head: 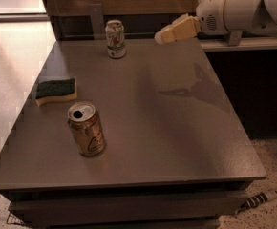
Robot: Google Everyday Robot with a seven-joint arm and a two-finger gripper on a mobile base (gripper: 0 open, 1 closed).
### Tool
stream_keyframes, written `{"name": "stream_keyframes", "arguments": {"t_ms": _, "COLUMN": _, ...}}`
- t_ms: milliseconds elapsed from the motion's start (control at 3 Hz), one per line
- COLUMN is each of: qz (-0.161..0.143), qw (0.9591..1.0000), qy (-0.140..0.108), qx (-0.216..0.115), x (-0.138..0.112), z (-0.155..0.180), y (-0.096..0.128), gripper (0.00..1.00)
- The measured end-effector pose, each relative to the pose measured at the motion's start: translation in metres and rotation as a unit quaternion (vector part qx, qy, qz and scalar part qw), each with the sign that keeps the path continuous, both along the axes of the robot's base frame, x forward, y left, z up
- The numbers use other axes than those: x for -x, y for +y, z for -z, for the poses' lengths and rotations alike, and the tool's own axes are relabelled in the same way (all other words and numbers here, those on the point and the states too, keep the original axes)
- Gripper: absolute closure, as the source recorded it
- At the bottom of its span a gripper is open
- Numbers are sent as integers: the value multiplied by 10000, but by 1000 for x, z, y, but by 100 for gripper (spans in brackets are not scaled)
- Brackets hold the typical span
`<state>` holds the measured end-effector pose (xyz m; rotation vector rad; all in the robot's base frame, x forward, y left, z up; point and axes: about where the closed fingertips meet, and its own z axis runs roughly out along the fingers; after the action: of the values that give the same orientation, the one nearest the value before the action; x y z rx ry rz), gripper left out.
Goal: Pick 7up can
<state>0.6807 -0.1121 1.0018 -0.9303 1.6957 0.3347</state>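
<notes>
7up can [115, 38] stands upright at the far edge of the tabletop [176, 128], untouched | claw [160, 36] hangs in the air to the can's right, near it but apart | claw opening: cannot tell, holds nothing | gold-brown can [86, 128] upright near the front left | green sponge [56, 90] by the left edge

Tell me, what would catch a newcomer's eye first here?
A big white arm reaches in from the upper right, its yellowish gripper hanging over the far edge of the grey table. Left of it the 7up can stands at the back; a gold-brown can stands front left, a green sponge beyond it.
</notes>
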Motion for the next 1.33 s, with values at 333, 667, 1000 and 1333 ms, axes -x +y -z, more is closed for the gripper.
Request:
{"name": "stream_keyframes", "arguments": {"t_ms": 333, "qz": -16, "qw": 10000, "qy": 1, "qx": 0, "x": -1, "z": 2, "y": 2, "gripper": 0}}
{"name": "stream_keyframes", "arguments": {"t_ms": 667, "qz": -287, "qw": 9992, "qy": 133, "qx": -263, "x": -32, "z": 38, "y": 40, "gripper": 0}}
{"name": "stream_keyframes", "arguments": {"t_ms": 1000, "qz": -497, "qw": 9973, "qy": 196, "qx": -508, "x": -53, "z": 63, "y": 70, "gripper": 0}}
{"name": "stream_keyframes", "arguments": {"t_ms": 1333, "qz": -636, "qw": 9941, "qy": 229, "qx": -851, "x": -64, "z": 84, "y": 103, "gripper": 0}}
